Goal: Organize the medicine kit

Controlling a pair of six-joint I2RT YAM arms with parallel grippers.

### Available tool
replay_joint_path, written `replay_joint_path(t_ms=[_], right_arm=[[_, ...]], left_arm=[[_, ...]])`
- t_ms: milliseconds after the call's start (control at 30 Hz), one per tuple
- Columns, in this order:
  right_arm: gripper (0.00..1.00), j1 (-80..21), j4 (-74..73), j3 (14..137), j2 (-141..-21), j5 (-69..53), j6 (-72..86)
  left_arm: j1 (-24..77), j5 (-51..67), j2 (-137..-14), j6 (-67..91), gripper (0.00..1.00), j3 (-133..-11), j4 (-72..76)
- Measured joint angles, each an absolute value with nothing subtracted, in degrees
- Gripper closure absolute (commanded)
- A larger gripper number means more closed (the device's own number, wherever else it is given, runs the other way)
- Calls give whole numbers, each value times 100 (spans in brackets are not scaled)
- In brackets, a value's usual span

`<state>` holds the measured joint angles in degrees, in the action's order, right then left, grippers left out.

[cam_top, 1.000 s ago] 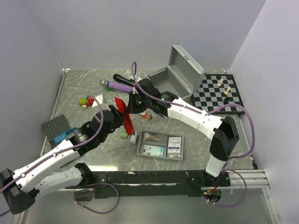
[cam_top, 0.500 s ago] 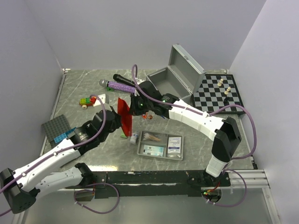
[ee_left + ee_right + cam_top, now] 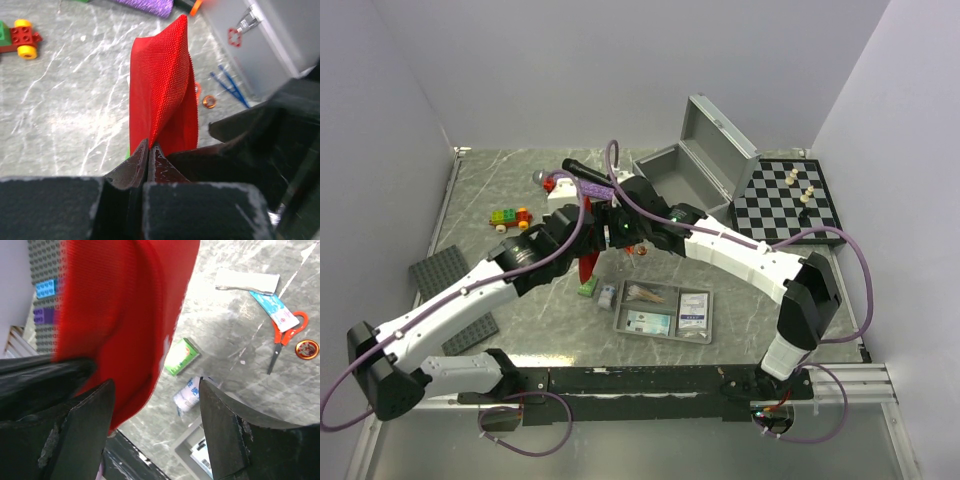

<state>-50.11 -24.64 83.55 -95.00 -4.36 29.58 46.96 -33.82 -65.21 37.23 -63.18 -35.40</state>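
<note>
The red pouch hangs above the table, pinched at one edge by my left gripper, which is shut on it. In the top view the red pouch hangs between both grippers at the middle of the table. My right gripper is open, and the red pouch lies against its left finger. The silver-grey metal case stands open at the back. Its grey divided tray with packets lies in front. A green packet and a white-blue packet lie on the table below.
A chessboard is at the right, dark studded plates at the left. A purple microphone and a toy brick car lie at the back. Orange scissors, blue tweezers and a small orange ring lie near the case.
My left gripper has closed on the red pouch and turned a little with it, nearly in place. My right gripper has opened and let go of the pouch.
</note>
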Motion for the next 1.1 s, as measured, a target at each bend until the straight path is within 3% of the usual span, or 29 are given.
replay_joint_path(t_ms=[200,367,433,500,600,1100], right_arm=[[44,-4954,-2418,8635,-9671,-388,3146],[47,-4707,-2405,8517,-9743,-381,3214],[44,-4637,-2410,8464,-9743,-342,3212],[33,-4602,-2368,8399,-9741,-316,3212],[25,-4598,-1955,8040,-9642,-401,3258],[25,-4786,-1245,7887,-9592,-832,3402]], left_arm=[[4696,-3553,-6967,3732,99,-6565,-4029],[4694,-3721,-7013,3732,99,-6650,-4340],[4694,-3760,-7013,3728,99,-6689,-4405],[4692,-3771,-7026,3728,99,-6724,-4464],[4692,-3771,-7083,3726,99,-6818,-4515],[4689,-3680,-7201,3767,99,-6882,-4565]])
